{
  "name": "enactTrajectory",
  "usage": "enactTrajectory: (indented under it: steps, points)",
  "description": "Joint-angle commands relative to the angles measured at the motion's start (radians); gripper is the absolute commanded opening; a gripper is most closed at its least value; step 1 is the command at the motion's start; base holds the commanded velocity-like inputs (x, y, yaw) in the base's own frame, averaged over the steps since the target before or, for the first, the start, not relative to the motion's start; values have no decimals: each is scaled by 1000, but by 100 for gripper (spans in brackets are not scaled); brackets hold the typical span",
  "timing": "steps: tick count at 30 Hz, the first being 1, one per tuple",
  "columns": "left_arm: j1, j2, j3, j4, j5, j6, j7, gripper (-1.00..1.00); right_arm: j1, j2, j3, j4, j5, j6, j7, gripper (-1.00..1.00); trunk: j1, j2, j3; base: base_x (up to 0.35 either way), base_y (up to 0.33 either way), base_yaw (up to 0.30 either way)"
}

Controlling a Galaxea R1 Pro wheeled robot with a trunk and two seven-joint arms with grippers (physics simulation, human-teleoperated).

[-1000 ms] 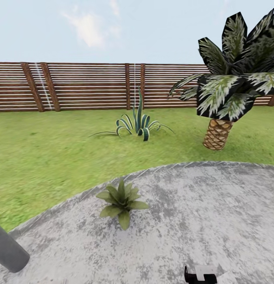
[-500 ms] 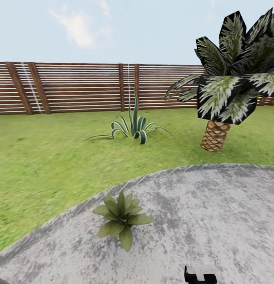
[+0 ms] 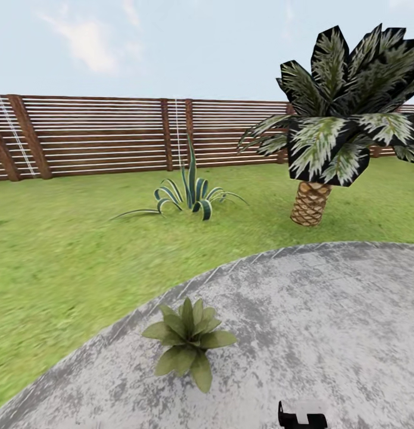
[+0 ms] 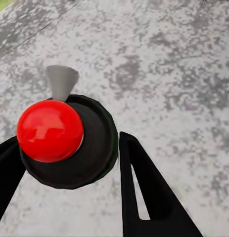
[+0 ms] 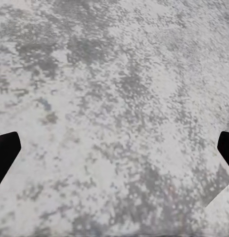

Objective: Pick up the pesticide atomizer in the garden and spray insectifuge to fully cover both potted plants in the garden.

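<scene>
The left tool (image 4: 69,168) clamps the atomizer (image 4: 69,143) by its black body, red knob facing the camera, over mottled grey paving (image 4: 168,74); the right tool (image 5: 114,153) gapes wide above the same paving; one potted plant (image 3: 187,339) sits ahead near the lawn (image 3: 64,250); the fence (image 3: 99,137) runs beyond.

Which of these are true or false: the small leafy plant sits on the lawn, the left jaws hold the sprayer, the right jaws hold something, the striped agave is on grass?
1. The low olive-green rosette potted plant sits on the lawn. False: it stands on the mottled grey paving.
2. The left gripper holds the black red-capped atomizer. True.
3. The right gripper holds something. False: its jaws are apart over bare paving.
4. The spiky striped agave grows on the green lawn. True.
</scene>
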Motion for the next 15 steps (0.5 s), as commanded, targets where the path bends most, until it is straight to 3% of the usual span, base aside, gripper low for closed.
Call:
enactTrajectory:
  steps: [1, 4, 11, 13, 15]
  points:
    - [0, 0, 5, 1, 1, -3, -3, -100, -1, 2, -8, 1, 11, -3, -5, 100, 0, 0, -1, -63, 312, -42]
    - [0, 1, 5, 1, 1, -2, -3, -100, -1, 11, -8, 1, 11, -3, -5, 100, 0, 0, -1, -76, 188, -14]
    - [1, -2, -4, 0, -17, 2, -14, -100, -1, 14, -5, -3, 15, 0, -1, 100, 0, 0, -1, -4, 8, -1]
    - [0, -2, -17, -5, -35, 4, -17, -100, -1, 13, -3, -5, 16, 0, 0, 100, 0, 0, -1, 0, 0, 0]
    - [-5, -2, -60, -18, -98, 6, -20, -100, -1, 11, -3, -8, 18, 0, 2, 100, 0, 0, -1, 0, 0, 0]
